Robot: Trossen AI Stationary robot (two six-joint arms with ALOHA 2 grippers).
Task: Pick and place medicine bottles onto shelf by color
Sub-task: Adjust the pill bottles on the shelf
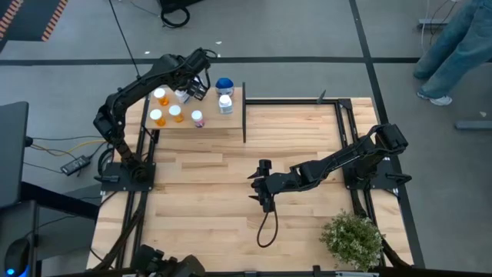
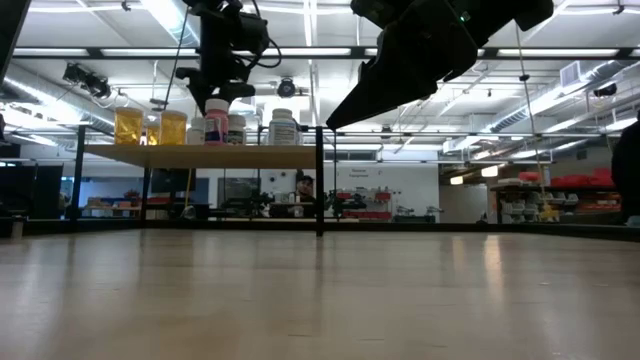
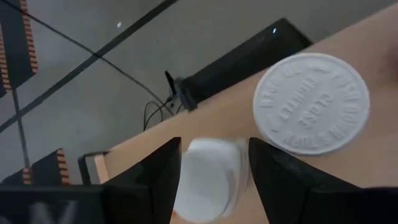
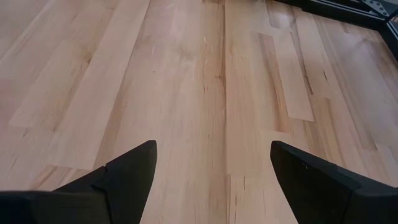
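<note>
Jaws of left gripper [image 3: 211, 180] flank white-capped bottle [image 3: 208, 177] on shelf [image 1: 219, 123].

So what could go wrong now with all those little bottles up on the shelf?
1. The left hand has a white bottle between its fingers right beside another white-capped bottle; it might bump that one over.
2. The bottles stand crowded on the small shelf, so one tipping could knock others.
3. The blue-topped bottle sits near the shelf's edge and could fall off.

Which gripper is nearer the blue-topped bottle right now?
Left. The left gripper is over the shelf, just beside the blue-topped bottle; the right gripper hangs over mid-table, well away from it.
</note>
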